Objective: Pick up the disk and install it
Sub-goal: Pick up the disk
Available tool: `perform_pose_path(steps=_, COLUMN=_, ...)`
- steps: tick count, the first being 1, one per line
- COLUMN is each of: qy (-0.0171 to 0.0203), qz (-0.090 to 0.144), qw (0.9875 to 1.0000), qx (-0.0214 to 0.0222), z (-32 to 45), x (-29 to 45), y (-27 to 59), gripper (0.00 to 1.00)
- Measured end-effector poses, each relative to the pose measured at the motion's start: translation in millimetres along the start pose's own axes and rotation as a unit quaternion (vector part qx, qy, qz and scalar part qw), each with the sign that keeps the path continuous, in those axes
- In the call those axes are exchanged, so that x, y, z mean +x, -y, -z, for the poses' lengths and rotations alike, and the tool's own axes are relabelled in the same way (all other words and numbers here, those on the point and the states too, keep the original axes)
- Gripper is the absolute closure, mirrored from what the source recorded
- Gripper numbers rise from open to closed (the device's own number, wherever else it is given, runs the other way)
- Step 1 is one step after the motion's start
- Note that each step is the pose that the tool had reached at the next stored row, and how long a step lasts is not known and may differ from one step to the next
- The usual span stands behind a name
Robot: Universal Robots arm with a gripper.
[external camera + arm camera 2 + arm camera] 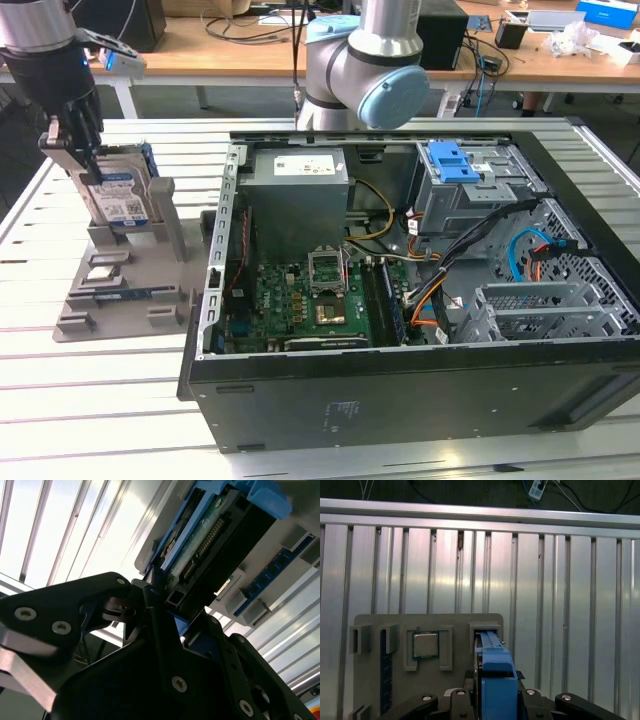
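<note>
Slatted metal table (100,400) is carrying a grey holder (150,270), and the disk (122,198) is standing upright in that holder, with the open computer case (400,400) sitting just beside the holder. The gripper (88,168) is sitting on the disk's top edge, squeezing it from both sides.

The arm (368,62) reaches to the exterior view's left, gripper (86,165) pointing down, clamped on the disk (122,198).
</note>
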State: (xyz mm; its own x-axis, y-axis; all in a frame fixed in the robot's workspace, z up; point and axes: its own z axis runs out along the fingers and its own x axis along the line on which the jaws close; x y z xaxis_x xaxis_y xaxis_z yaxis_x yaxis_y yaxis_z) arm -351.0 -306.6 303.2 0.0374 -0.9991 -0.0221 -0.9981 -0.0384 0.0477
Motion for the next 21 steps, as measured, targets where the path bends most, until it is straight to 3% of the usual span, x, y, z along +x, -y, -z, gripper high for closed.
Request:
perform_pose_path(steps=9, qy=0.0, qz=0.0, qw=1.0, qx=0.0, z=19.5, x=-0.8, y=-0.9, gripper=0.64)
perform_pose_path(steps=10, qy=0.0, qz=0.0, qw=1.0, qx=0.0, z=37.6, x=-1.7, y=-1.8, gripper=0.64)
perform_pose_path(steps=12, qy=0.0, qz=0.0, qw=1.0, qx=0.0, z=58.4, x=-2.9, y=-2.7, gripper=0.64)
perform_pose_path(steps=21, qy=0.0, qz=0.0, qw=1.0, qx=0.0, z=80.6, x=-4.6, y=-3.7, gripper=0.64)
